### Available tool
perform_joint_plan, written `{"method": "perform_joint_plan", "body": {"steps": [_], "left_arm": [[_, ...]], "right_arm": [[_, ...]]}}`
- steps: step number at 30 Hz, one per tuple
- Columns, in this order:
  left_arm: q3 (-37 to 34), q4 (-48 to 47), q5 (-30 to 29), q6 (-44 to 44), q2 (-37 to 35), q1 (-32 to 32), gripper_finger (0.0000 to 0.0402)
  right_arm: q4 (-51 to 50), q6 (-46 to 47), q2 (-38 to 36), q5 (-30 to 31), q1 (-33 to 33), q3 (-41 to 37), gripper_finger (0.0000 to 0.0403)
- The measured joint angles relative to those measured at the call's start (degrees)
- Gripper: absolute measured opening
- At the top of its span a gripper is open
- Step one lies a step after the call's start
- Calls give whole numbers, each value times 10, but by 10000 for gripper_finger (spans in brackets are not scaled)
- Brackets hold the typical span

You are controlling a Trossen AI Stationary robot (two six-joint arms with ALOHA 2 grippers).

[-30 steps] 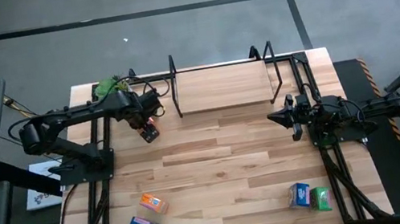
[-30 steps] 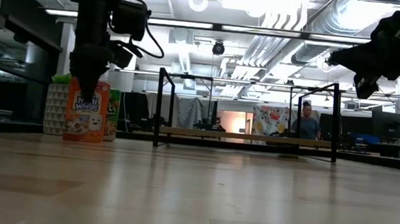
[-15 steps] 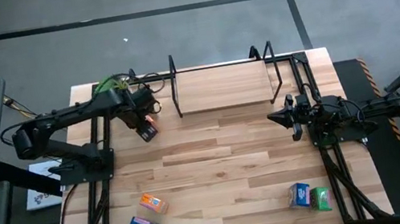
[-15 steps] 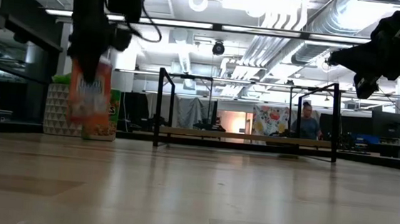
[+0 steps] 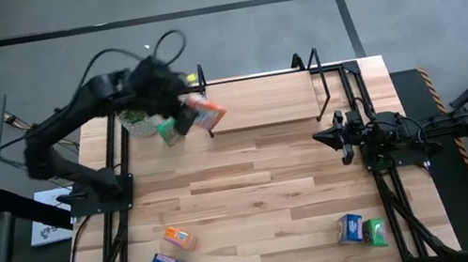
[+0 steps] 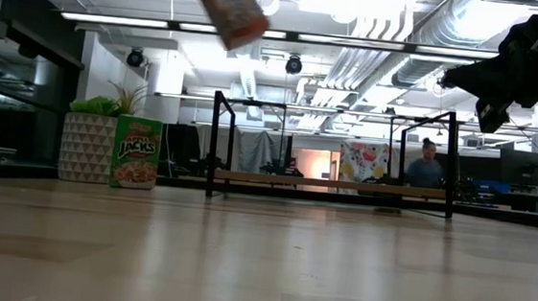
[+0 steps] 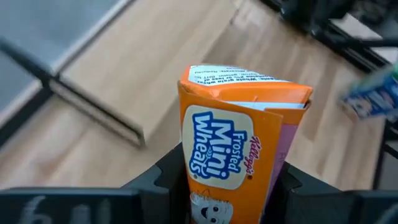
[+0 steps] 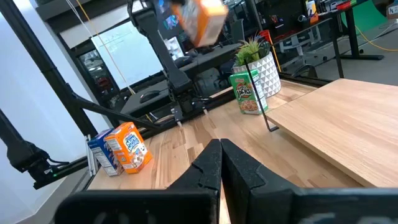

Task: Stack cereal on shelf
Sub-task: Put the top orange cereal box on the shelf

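High view shows your left pincer (image 5: pixel 186 120) clamped on an orange cereal box (image 5: pixel 204 112) beside the shelf (image 5: pixel 263 102); level it before lowering. Right pincer (image 5: pixel 338 137) waits shut.

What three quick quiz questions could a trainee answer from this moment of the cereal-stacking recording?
1. True or false: the left gripper is shut on the orange cereal box and holds it in the air.
2. Which box stands beside the potted plant? A) a blue one B) the green cereal box C) none
3. Fill in: the shelf so far carries ____ boxes.

Key
1. True; in the low view the box is high above the table, tilted.
2. B
3. No boxes; its board is bare, while other boxes lie at the near edge of the table, and the right gripper waits shut to the right.
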Motion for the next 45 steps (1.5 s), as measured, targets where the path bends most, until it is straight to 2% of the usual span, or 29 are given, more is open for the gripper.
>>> {"method": "perform_joint_plan", "body": {"steps": [6, 10, 13, 20, 29, 40, 45], "left_arm": [[166, -1, -35, 42, 181, 19, 118], [247, 0, -71, 49, 279, 42, 118], [273, 0, -82, 49, 326, 58, 118], [274, -18, -82, 36, 412, 81, 118], [273, -21, -153, 34, 453, 95, 118], [269, -37, -167, 45, 452, 99, 119], [269, -59, -184, 46, 452, 99, 149]], "right_arm": [[0, 0, 0, 0, 0, 0, 0], [0, 0, 0, 0, 0, 0, 0], [0, 0, 0, 0, 0, 0, 0], [0, 0, 0, 0, 0, 0, 0], [0, 0, 0, 0, 0, 0, 0], [0, 0, 0, 0, 0, 0, 0], [0, 0, 0, 0, 0, 0, 0]]}}
